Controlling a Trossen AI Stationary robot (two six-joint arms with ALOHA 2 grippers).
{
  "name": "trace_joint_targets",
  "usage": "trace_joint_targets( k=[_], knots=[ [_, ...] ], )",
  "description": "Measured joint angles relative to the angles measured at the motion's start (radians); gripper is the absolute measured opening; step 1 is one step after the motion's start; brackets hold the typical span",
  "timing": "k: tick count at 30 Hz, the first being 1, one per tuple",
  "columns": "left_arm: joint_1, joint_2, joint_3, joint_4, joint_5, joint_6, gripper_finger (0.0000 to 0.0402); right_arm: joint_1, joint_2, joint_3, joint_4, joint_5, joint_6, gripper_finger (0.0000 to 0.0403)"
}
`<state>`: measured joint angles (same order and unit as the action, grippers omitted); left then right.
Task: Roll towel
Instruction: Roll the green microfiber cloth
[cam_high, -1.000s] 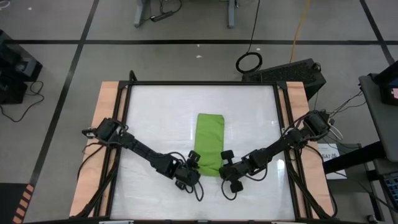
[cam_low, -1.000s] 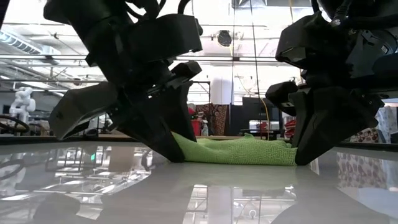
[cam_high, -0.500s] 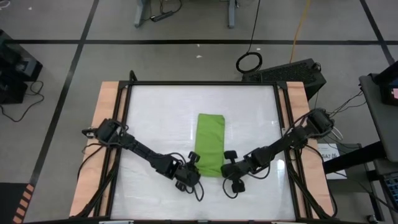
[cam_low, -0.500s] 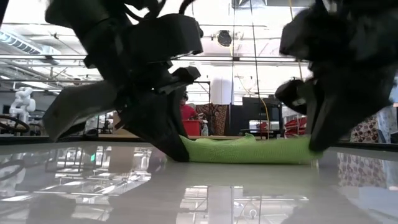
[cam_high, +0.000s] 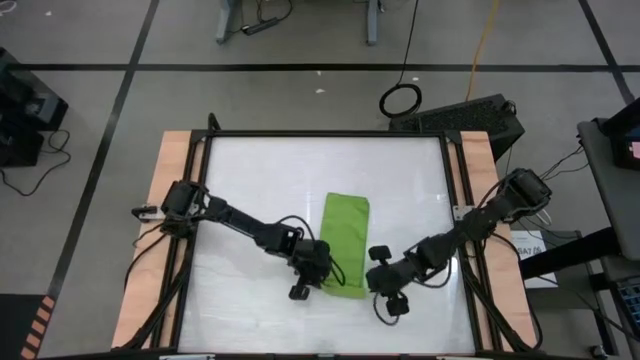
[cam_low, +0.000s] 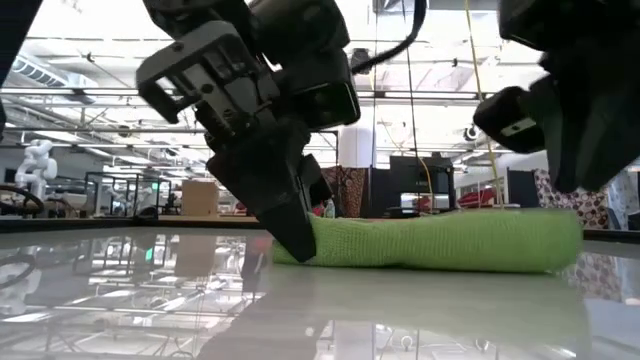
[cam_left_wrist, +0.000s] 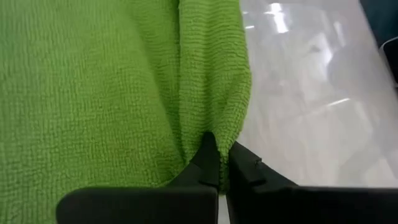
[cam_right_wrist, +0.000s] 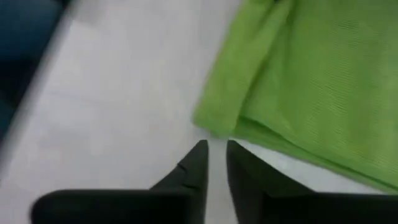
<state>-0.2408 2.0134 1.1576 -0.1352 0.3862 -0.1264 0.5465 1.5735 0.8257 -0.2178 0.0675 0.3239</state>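
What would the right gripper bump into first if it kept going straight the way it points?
Probably the towel. In the right wrist view, the right gripper has its fingertips nearly together and empty, just short of the towel's near corner, with only bare table between them.

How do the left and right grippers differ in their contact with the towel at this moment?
The left gripper is shut on the towel's near corner; the right gripper is nearly shut and holds nothing. Left touches the cloth; right sits just off its other near corner. Both are at the towel's near end.
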Motion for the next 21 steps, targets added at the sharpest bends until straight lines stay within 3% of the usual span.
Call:
trace_joint_targets(
  k=[4, 10, 17, 21],
  knots=[
    [0.024, 0.001, 0.000, -0.001, 0.050, -0.035, 0.0007, 0.068, 0.011, 0.000, -0.029, 0.183, -0.111, 0.0117],
    [0.061, 0.001, 0.000, 0.004, 0.059, -0.061, 0.0009, 0.198, 0.099, 0.000, 0.167, 0.425, -0.436, 0.0189],
    [0.092, 0.001, -0.002, 0.031, 0.082, -0.096, 0.0010, 0.229, 0.251, 0.001, 0.273, 0.622, -0.494, 0.0175],
    [0.100, 0.002, -0.002, 0.041, 0.096, -0.104, 0.0010, 0.220, 0.281, 0.003, 0.313, 0.656, -0.511, 0.0156]
  ],
)
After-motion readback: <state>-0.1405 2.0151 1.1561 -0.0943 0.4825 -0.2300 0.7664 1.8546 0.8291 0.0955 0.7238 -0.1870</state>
